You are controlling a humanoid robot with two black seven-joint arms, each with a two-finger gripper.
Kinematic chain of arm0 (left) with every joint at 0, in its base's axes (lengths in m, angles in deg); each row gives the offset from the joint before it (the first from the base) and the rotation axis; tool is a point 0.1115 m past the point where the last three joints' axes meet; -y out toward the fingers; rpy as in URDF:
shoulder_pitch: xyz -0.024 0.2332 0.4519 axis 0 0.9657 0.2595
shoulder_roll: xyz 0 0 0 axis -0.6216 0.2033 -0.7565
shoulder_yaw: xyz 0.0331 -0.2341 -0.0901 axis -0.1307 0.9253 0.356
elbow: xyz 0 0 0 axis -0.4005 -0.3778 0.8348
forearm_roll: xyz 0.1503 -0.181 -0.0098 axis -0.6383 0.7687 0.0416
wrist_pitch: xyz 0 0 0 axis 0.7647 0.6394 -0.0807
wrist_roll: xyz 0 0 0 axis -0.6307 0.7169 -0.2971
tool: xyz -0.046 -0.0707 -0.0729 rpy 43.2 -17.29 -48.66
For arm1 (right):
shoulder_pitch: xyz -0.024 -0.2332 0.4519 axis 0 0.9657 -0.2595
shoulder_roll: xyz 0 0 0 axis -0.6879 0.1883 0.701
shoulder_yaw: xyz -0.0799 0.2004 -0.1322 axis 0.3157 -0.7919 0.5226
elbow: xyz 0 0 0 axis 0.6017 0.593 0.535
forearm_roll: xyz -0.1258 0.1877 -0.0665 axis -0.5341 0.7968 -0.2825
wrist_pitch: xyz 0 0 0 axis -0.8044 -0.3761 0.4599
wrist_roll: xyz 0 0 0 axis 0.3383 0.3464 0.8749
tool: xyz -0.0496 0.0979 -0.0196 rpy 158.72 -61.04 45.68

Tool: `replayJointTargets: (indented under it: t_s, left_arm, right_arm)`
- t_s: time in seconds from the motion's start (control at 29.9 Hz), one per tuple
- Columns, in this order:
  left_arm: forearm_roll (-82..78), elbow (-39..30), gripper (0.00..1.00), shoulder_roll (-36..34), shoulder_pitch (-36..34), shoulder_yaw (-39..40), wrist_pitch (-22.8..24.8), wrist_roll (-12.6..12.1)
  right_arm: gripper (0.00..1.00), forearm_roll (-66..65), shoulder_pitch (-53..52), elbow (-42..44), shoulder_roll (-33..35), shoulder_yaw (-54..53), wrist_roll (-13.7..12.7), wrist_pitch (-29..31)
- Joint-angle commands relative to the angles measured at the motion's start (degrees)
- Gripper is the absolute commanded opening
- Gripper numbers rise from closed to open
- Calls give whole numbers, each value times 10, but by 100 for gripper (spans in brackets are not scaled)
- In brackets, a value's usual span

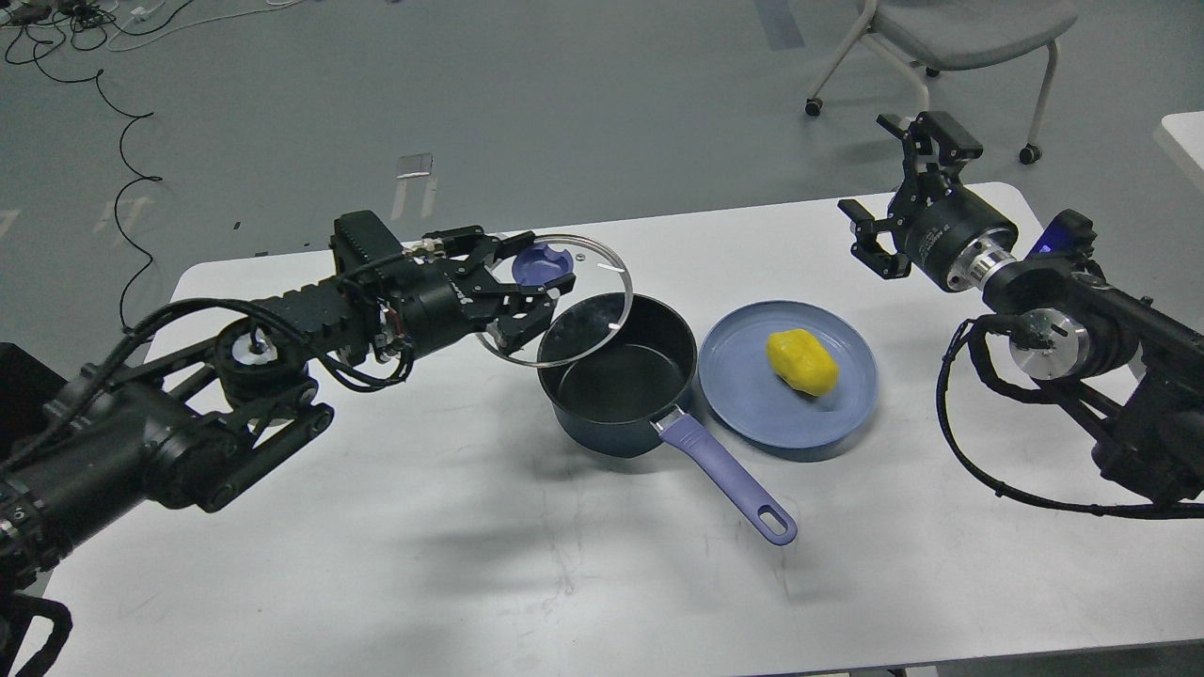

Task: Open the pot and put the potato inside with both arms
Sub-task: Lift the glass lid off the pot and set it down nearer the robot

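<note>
A dark blue pot (616,381) with a purple handle (734,489) stands open and empty at the table's middle. My left gripper (534,287) is shut on the purple knob of the glass lid (583,310) and holds the lid lifted, up and to the left of the pot. A yellow potato (801,362) lies on a blue plate (752,395) just right of the pot. My right gripper (894,193) is open and empty above the table's far right corner, well apart from the potato.
The white table (470,527) carries nothing else. A grey wheeled chair (950,38) stands on the floor beyond the far right corner. Cables lie on the floor at far left. Another white table edge (1187,136) shows at the right.
</note>
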Motion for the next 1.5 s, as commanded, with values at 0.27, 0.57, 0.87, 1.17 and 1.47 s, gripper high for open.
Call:
replayJointTargets:
  t_s: [0.27,0.57,0.87,1.17,1.47]
  left_arm:
    - [33,9,47,-101,103,-2,-47,5]
    - [34,51,47,-94,165,-2,-93,19]
    - [35,92,48,-75,177,-3,-101,22]
    - [48,131,51,-46,184,-3,-105,24]
    - [72,131,79,-47,185,-3,-105,26]
  right_arm:
    - [100,0,0,0,1,2,-1,0]
    - [100,0,0,0,2,8,-1,0]
    - [100,0,-1,-1,2,17,-1,0]
    - [100,0,0,-1,3,17,0,0]
    - [100,0,-1,-2,6,18,-1,1]
